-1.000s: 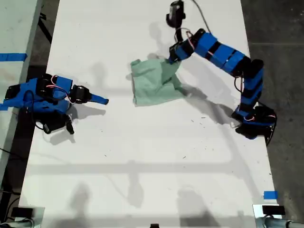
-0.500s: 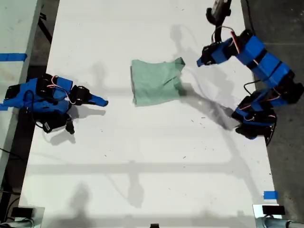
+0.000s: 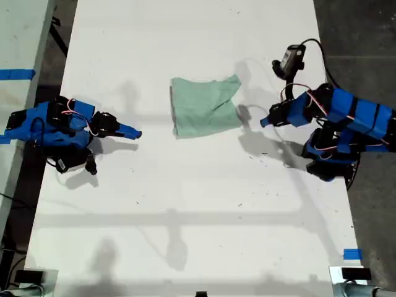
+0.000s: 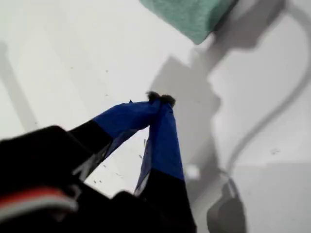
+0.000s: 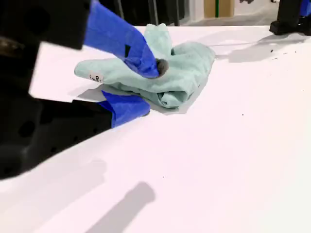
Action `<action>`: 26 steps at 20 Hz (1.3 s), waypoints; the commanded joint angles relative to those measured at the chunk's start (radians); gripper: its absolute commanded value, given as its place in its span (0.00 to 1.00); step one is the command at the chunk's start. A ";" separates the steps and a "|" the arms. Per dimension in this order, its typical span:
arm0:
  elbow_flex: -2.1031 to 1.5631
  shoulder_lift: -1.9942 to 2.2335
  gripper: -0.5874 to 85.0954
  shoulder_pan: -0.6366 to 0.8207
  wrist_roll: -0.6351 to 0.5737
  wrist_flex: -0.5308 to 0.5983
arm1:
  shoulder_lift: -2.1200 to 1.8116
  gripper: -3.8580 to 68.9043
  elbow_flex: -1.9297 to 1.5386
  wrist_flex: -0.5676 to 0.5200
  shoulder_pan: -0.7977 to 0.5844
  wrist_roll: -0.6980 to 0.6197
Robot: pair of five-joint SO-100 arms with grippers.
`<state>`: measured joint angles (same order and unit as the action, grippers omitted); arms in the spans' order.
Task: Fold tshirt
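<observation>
Soft mint-green cloth, the tshirt (image 3: pixel 205 106), lies bunched on the white table (image 3: pixel 185 204), a little way out in front of both my jaws and touching neither. My first gripper (image 4: pixel 159 99) has its tips pinched together on nothing. My second gripper (image 5: pixel 146 87) has its jaws apart and empty. If I grab the top only, the folds could slide open. A small white tag (image 5: pixel 95 77) shows on the cloth, but I cannot read its tiny marks.
</observation>
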<state>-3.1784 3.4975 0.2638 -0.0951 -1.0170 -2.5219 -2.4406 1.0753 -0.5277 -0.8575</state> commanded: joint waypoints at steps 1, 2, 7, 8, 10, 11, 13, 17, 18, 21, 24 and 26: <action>-0.011 0.103 0.13 -0.014 0.015 -0.002 | 0.199 0.03 0.135 -0.147 -0.124 -0.117; -0.011 0.103 0.13 -0.014 0.015 -0.002 | 0.302 0.03 0.187 -0.189 -0.155 -0.144; -0.011 0.103 0.12 -0.006 0.008 0.000 | 0.727 0.03 0.397 -0.314 -0.249 -0.229; -0.011 0.103 0.12 -0.006 0.008 0.000 | 0.782 0.03 0.431 -0.319 -0.255 -0.232; -0.011 0.103 0.11 -0.006 0.008 0.000 | 0.856 0.03 0.482 -0.333 -0.261 -0.242; -0.011 0.103 0.11 -0.006 0.008 0.000 | 0.897 0.03 0.523 -0.337 -0.268 -0.252; -0.011 0.103 0.11 -0.005 0.008 0.000 | 1.045 0.03 0.718 -0.334 -0.288 -0.291; -0.011 0.103 0.09 0.006 0.008 0.000 | 1.341 0.03 1.476 -0.176 -0.311 -0.347; -0.011 0.103 0.08 0.006 0.008 0.000 | 1.296 0.03 1.555 -0.163 -0.296 -0.348; -0.011 0.103 0.07 -0.006 0.012 0.000 | 1.098 0.03 1.489 -0.126 -0.287 -0.311; -0.011 0.103 0.13 -0.028 0.014 0.000 | 0.841 0.03 1.141 -0.114 -0.259 -0.281; -0.011 0.103 0.13 -0.066 0.014 0.000 | 0.627 0.03 0.867 -0.072 -0.233 -0.241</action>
<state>-3.1784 3.4975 0.2439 -0.0951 -1.0170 -1.6536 -1.3714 0.9771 -0.7946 -1.1336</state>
